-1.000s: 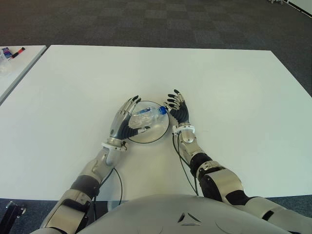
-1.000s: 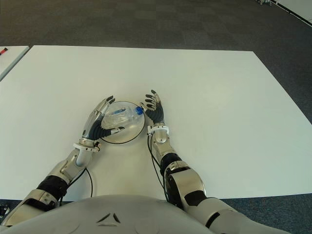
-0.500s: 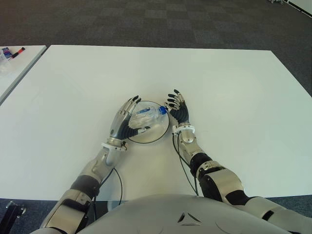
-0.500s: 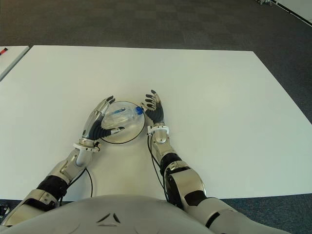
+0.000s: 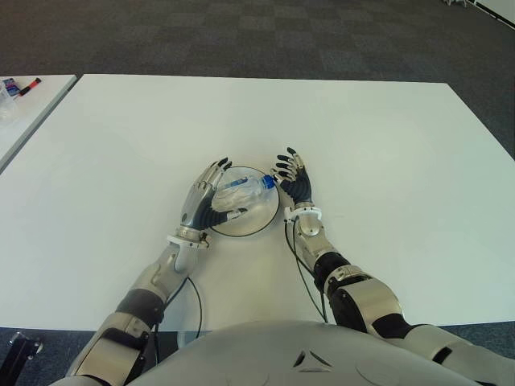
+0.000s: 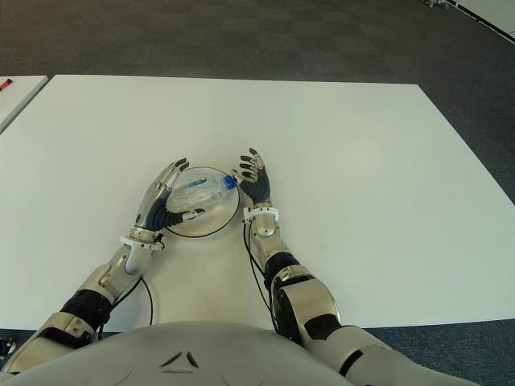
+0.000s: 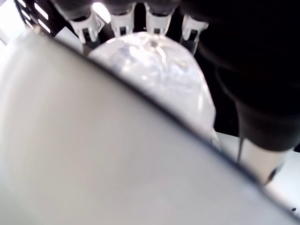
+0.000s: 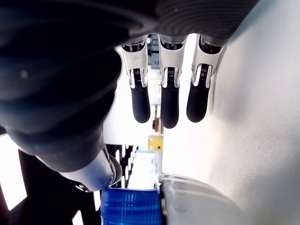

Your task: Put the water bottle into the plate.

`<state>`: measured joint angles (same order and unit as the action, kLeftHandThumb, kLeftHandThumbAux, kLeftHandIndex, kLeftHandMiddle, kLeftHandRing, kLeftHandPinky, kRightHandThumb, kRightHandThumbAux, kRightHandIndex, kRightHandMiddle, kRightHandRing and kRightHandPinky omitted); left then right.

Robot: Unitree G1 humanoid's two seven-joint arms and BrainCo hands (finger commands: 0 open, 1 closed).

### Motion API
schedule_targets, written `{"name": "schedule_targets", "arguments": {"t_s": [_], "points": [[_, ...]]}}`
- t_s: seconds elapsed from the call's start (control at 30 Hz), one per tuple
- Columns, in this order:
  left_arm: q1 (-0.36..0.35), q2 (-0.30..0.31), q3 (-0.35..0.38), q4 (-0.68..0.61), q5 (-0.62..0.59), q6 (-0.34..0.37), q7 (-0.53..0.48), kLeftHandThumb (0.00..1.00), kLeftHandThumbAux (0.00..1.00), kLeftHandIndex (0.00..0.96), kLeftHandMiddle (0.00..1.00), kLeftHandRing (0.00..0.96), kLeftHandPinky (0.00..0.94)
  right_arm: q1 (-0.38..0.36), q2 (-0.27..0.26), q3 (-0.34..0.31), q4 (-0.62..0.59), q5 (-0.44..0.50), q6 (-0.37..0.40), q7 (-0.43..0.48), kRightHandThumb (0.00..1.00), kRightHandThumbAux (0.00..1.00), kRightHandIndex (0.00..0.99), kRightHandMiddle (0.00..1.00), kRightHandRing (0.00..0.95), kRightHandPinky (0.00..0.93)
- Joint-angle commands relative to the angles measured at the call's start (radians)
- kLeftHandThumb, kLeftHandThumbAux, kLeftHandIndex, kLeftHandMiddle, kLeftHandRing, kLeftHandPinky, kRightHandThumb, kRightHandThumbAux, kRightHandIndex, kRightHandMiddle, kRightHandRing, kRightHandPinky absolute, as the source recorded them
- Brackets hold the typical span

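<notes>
On the white table [image 5: 386, 145], near its middle, sits a round white plate [image 5: 256, 225] with a dark rim. Water bottle [image 5: 245, 189] lies on its side inside the plate, blue cap [image 5: 268, 182] pointing toward the right hand.

Left hand [image 5: 206, 205] is at the plate's left side, palm facing the bottle, fingers [image 5: 217, 170] extended along the bottle body, thumb reaching over the plate. Left wrist view shows the clear bottle [image 7: 154, 65] right against the palm with fingertips just past it; cannot tell whether they actually press it or just cup it. Not a closed grasp: fingers look loosely spread.

Right hand [image 5: 294, 181] is just outside the plate's right rim, upright, fingers [image 8: 169, 103] straight and spread, holding nothing. Right wrist view puts the blue cap [image 8: 131, 206] close below the thumb, apart from the fingertips.

Neighbouring table [image 5: 24, 104] at far left carries a red-capped marker [image 5: 29, 84].
</notes>
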<state>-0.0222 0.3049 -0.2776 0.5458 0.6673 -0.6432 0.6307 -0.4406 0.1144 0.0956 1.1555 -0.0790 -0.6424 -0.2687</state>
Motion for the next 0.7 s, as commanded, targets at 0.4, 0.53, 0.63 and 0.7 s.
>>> {"name": "schedule_targets", "arguments": {"t_s": [0.4, 0.53, 0.63, 0.7], "points": [[0.077, 0.036, 0.108, -0.338, -0.027, 0.054, -0.072, 0.000, 0.738, 0.064, 0.092, 0.071, 0.071, -0.009, 0.149, -0.020, 0.058, 0.018, 0.069, 0.006, 0.293, 0.842, 0.078, 0.249, 0.262, 0.286], [0.089, 0.036, 0.120, -0.376, 0.006, 0.031, -0.036, 0.000, 0.760, 0.065, 0.092, 0.069, 0.069, -0.008, 0.148, -0.019, 0.056, 0.015, 0.061, 0.002, 0.280, 0.845, 0.078, 0.250, 0.263, 0.287], [0.101, 0.035, 0.129, -0.420, 0.011, 0.027, -0.033, 0.000, 0.777, 0.065, 0.092, 0.068, 0.069, -0.006, 0.148, -0.019, 0.054, 0.016, 0.058, 0.001, 0.280, 0.855, 0.082, 0.263, 0.270, 0.290], [0.108, 0.034, 0.135, -0.444, 0.009, 0.030, -0.039, 0.000, 0.781, 0.064, 0.092, 0.067, 0.067, -0.006, 0.148, -0.019, 0.053, 0.016, 0.056, 0.001, 0.281, 0.859, 0.084, 0.269, 0.274, 0.293]]}}
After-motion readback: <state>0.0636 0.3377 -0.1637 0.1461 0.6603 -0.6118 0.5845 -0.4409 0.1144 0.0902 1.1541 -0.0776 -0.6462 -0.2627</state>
